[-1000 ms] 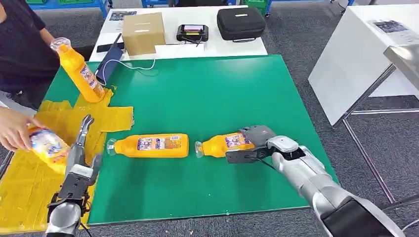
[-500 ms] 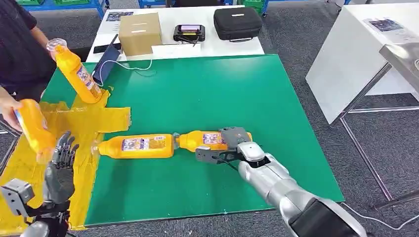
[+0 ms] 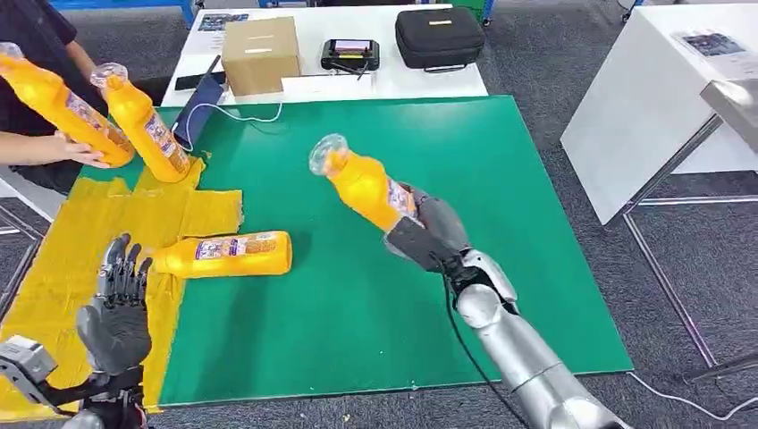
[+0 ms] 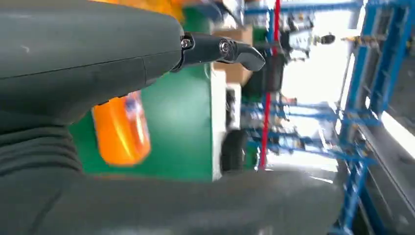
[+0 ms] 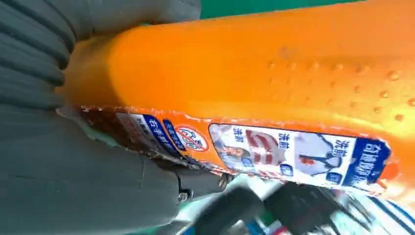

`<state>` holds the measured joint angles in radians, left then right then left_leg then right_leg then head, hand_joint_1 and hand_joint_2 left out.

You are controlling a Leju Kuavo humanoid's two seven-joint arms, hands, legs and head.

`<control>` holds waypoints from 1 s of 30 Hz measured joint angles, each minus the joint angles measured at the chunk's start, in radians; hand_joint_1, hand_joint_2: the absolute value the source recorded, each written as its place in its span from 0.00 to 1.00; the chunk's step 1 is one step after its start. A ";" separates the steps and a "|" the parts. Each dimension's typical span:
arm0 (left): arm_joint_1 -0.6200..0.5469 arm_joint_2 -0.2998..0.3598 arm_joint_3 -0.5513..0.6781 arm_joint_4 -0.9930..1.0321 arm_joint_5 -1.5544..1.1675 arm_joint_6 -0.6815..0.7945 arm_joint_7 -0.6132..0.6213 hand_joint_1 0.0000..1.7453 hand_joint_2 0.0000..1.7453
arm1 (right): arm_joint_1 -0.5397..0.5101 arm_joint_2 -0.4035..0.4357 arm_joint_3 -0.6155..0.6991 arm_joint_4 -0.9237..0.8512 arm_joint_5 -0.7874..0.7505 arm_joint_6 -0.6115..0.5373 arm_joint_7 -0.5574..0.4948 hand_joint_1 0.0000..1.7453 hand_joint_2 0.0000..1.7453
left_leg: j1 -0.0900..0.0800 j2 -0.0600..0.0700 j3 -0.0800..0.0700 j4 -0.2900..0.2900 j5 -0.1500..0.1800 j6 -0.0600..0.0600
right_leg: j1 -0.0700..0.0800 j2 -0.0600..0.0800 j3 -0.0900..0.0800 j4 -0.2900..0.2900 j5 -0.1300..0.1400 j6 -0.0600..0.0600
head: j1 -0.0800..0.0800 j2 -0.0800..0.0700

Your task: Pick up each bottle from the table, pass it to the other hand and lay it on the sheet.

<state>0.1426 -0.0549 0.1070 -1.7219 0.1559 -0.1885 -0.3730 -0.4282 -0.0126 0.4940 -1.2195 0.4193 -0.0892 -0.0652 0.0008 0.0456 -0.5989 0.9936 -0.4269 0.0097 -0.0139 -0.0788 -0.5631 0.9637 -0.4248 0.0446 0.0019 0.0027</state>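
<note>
My right hand grips an orange bottle by its lower body, fingers wrapped round it, and holds it above the green mat near the middle of the desk. The bottle tilts, its clear cap toward the far left. In the right wrist view the same bottle's label sits close against my palm.

My left hand is raised at the near left, over the edge of the yellow sheet. Its fingers are spread wide and hold nothing.

A second orange bottle lies on its side just to the right of my left hand, its cap end over the yellow sheet and its body on the green mat.

At the far left a person's hand holds a tilted orange bottle. Just to its right a fourth orange bottle leans with its base at the far edge of the sheet.

Beyond the mat, on the white desk top, stand a cardboard box, a small device with a screen and a black case.
</note>
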 measured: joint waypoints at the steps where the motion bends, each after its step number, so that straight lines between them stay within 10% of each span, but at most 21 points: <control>1: 0.000 -0.002 -0.022 -0.010 0.004 0.004 -0.003 0.00 1.00 | 0.013 -0.002 0.000 -0.039 -0.003 0.007 -0.003 1.00 1.00 | 0.000 0.002 0.001 0.000 0.000 0.000 | 0.000 0.001 0.000 0.000 0.000 0.000 | 0.000 0.000; 30: 0.084 -0.024 -0.198 -0.125 0.057 -0.084 -0.081 0.00 1.00 | 0.031 0.139 0.306 -0.108 -0.072 0.070 -0.010 1.00 1.00 | 0.002 0.002 0.000 -0.001 0.000 -0.001 | 0.002 0.002 -0.001 0.000 -0.001 -0.001 | 0.000 0.000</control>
<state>0.2265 -0.0786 -0.0908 -1.8467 0.2124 -0.2720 -0.4540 -0.3975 0.1267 0.7996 -1.3272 0.3468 -0.0191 -0.0752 0.0030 0.0471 -0.5991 0.9930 -0.4267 0.0090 -0.0117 -0.0769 -0.5645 0.9640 -0.4258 0.0437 0.0023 0.0027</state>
